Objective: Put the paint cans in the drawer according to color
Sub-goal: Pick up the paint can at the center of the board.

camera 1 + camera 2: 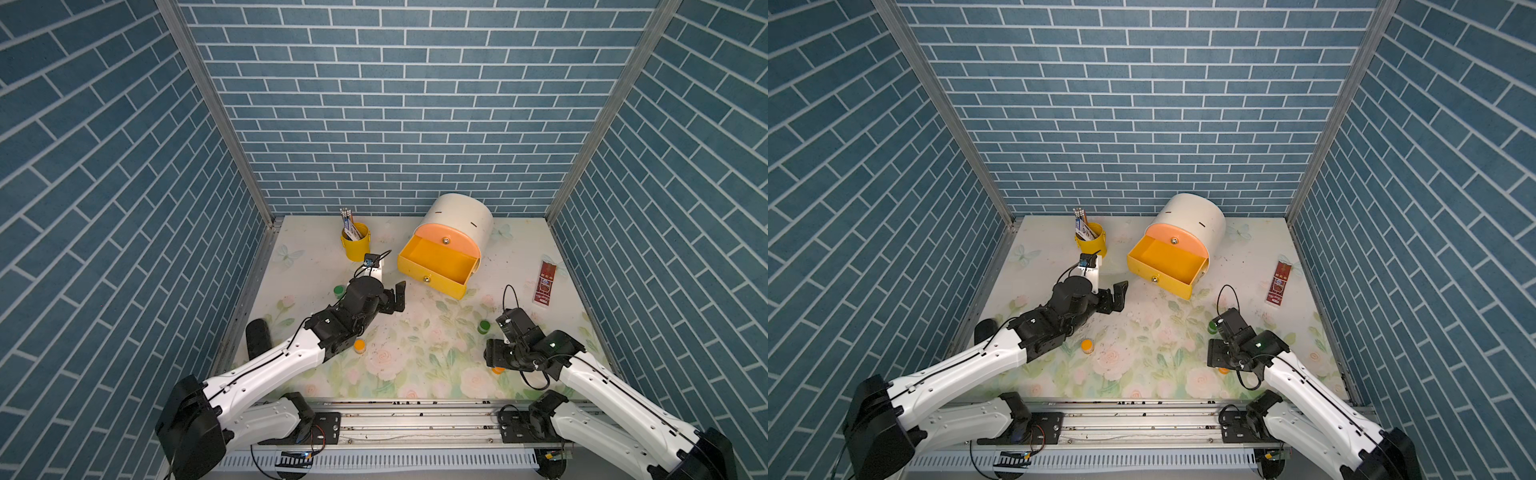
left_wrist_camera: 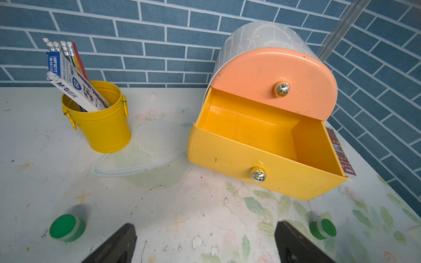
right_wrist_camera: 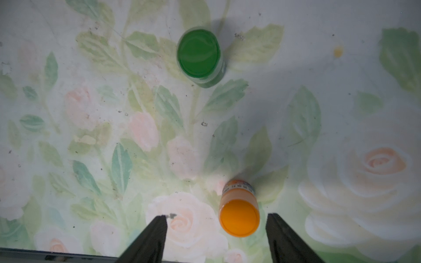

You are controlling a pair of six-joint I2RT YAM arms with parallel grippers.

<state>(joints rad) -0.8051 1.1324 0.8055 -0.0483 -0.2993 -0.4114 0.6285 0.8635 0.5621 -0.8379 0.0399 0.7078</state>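
Observation:
The drawer, a white round-topped chest, stands at the back with its yellow lower drawer pulled out and nothing in it. Its peach top front is closed. My left gripper hovers open in front of it with nothing between its fingers. One green paint can stands to one side of it, another to the other. My right gripper points down, open, with an orange paint can between its fingertips, untouched. A second orange can stands beside my left arm.
A yellow pencil cup stands left of the chest. A red packet lies at the right edge. The green can stands just beyond my right gripper. Brick walls close three sides; a metal rail runs along the front.

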